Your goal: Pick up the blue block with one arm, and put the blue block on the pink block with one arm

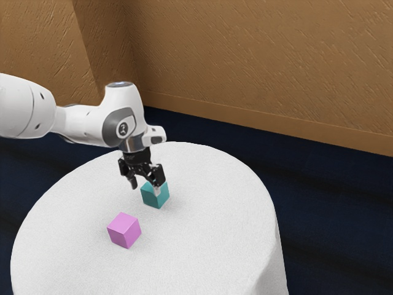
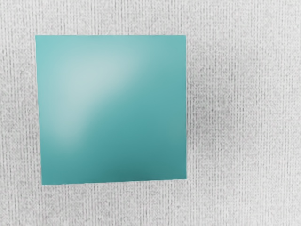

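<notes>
- Black fingers [image 1: 132,179] of my gripper [image 1: 145,185] stand spread and released, grasping nothing. Seen from the side, their tips are about level with the top of the blue block [image 1: 153,198].
- Whether the tips already straddle its sides or hang just above it, I cannot tell.
- In the wrist view the blue block [image 2: 113,108], more teal than blue, lies directly beneath my hand. Its top face is nearly square to me and a little off centre.
- It looks like a small, stiff cube and probably light. The sheen on top suggests smooth faces that could slip, so I would want a firm, even squeeze.
- I judge the best hold to be across two opposite flat sides, about halfway down and centred, so the cube does not twist as it lifts.
- The block rests flat on the white-clothed table [image 1: 215,246], near its middle.
- The pink block [image 1: 124,230] sits apart from it, nearer the camera and toward the exterior view's left, with nothing on top.
</notes>
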